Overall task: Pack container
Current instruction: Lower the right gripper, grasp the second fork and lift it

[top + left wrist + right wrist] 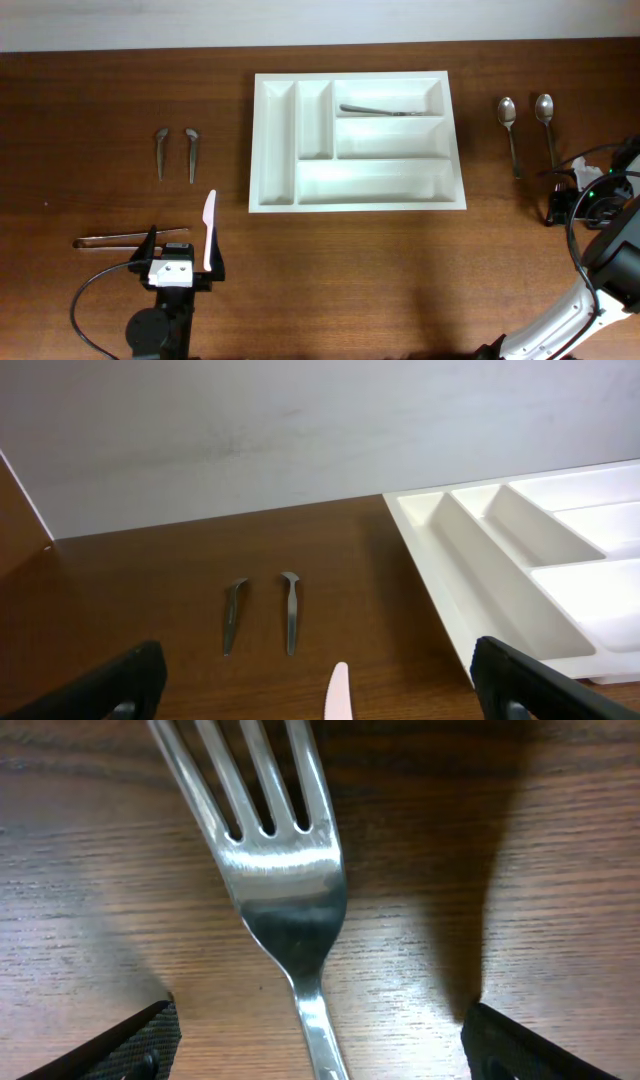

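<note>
A: Why's the right claw (322, 1038) spread over that fork (285, 890)?
B: Probably lining up a grab. The left claw (182, 252) is spread too; the tray (370, 182) sits mid-surface (100, 80), toward the far edge.

The container (262, 150) sits mid-table (400, 280) toward the back, with one utensil (380, 110) in its rearmost long compartment. Two spoons (510, 125) lie to its right and two short utensils (191, 152) to its left. A knife (209, 230) and tongs (125, 238) lie in front of those.

Brown table (100, 80): white tray (370, 183), spoons (508, 112), plastic knife (209, 232), tongs (120, 239), fork (290, 890).
</note>
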You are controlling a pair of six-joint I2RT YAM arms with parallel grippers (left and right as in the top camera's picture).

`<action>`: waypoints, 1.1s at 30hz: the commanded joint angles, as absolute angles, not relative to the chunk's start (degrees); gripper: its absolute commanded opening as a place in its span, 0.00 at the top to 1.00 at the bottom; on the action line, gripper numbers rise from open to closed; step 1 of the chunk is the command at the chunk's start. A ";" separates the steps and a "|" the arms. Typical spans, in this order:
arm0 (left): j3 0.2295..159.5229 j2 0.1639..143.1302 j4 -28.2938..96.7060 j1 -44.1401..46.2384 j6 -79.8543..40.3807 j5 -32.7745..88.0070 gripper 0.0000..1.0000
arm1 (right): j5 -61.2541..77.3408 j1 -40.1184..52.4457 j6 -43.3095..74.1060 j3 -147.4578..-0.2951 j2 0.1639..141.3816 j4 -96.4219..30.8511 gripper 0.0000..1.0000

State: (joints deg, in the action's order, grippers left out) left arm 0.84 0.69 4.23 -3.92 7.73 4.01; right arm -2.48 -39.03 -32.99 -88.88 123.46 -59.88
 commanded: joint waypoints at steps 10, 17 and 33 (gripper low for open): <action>0.54 0.34 4.29 -3.81 8.29 3.60 0.01 | -2.11 -38.98 -32.25 -88.27 126.08 -60.01 0.16; 0.54 0.34 4.29 -3.81 8.29 3.60 0.01 | -2.13 -38.96 -32.05 -88.27 126.10 -59.96 0.45; 0.54 0.34 4.32 -3.81 8.29 3.60 0.01 | -1.91 -38.96 -24.16 -88.31 126.10 -57.76 0.96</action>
